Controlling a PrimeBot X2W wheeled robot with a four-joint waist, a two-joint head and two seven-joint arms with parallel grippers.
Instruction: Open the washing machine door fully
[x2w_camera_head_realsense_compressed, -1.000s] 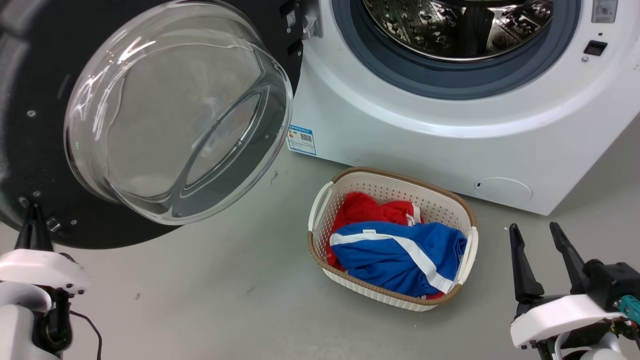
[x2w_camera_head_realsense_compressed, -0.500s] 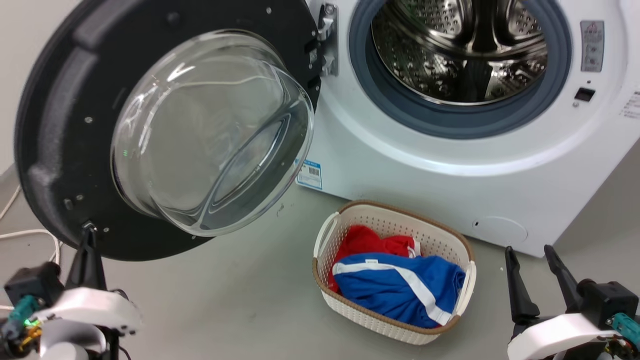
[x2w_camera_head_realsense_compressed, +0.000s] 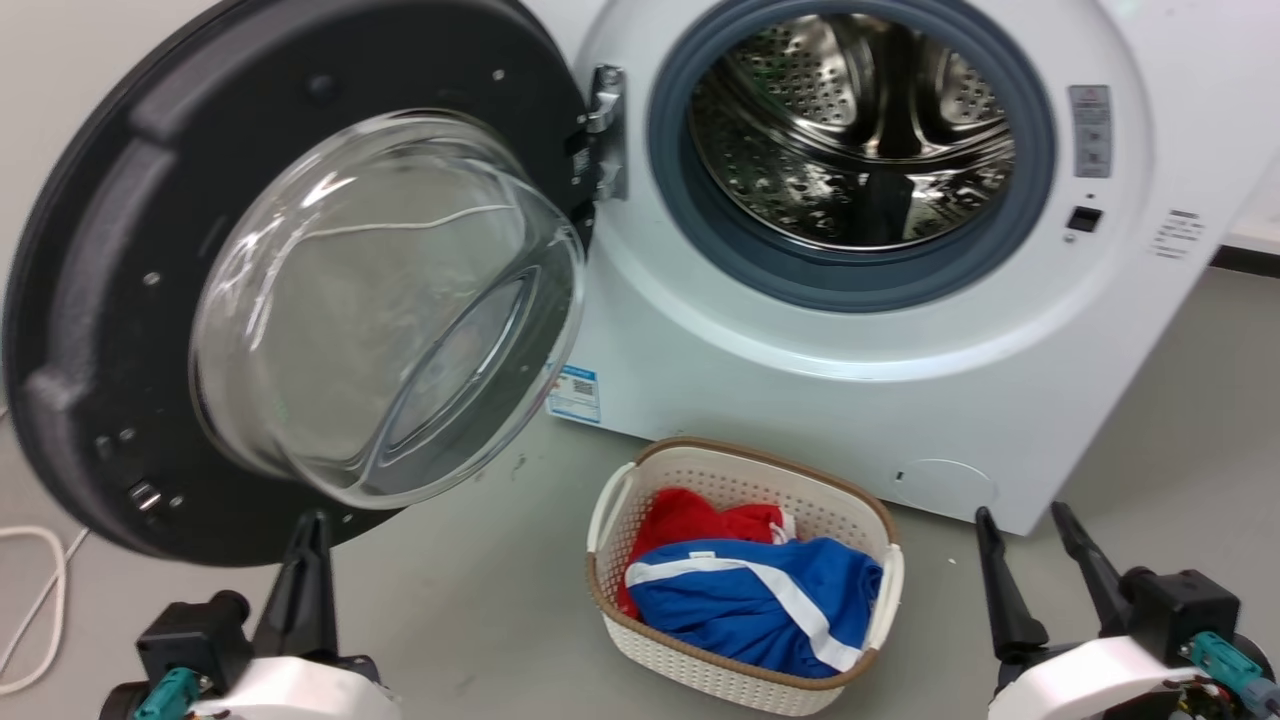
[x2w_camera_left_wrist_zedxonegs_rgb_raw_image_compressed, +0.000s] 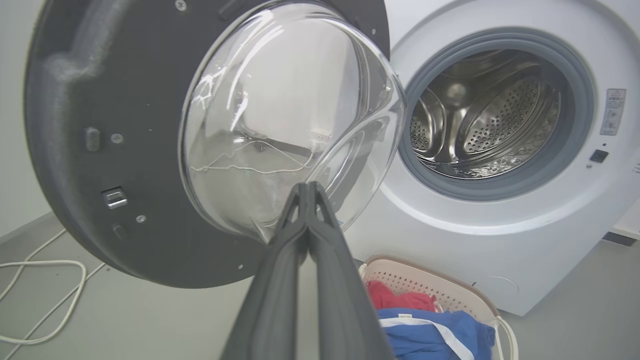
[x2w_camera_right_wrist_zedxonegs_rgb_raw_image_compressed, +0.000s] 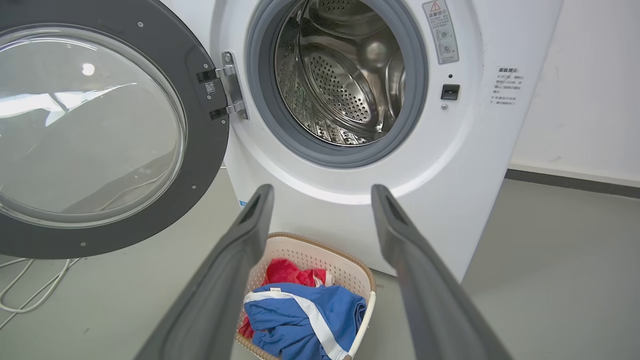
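Head view: washing machine door (x2w_camera_head_realsense_compressed: 90, 330) swung wide, left of the drum (x2w_camera_head_realsense_compressed: 850, 130); left gripper (x2w_camera_head_realsense_compressed: 316, 525) clenched on nothing just below its rim, so lifting could knock it.
Left wrist view: glass bowl (x2w_camera_left_wrist_zedxonegs_rgb_raw_image_compressed: 280, 115) close ahead; a forward push could strike it.
Right wrist view: right gripper (x2w_camera_right_wrist_zedxonegs_rgb_raw_image_compressed: 321, 187) spread, empty; lowering could catch the basket (x2w_camera_right_wrist_zedxonegs_rgb_raw_image_compressed: 305, 252).

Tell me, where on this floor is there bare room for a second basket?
Widest free patch: grey floor to the right of the washing machine. A smaller one lies between the basket and the right gripper. Crowded: white cable, far left.
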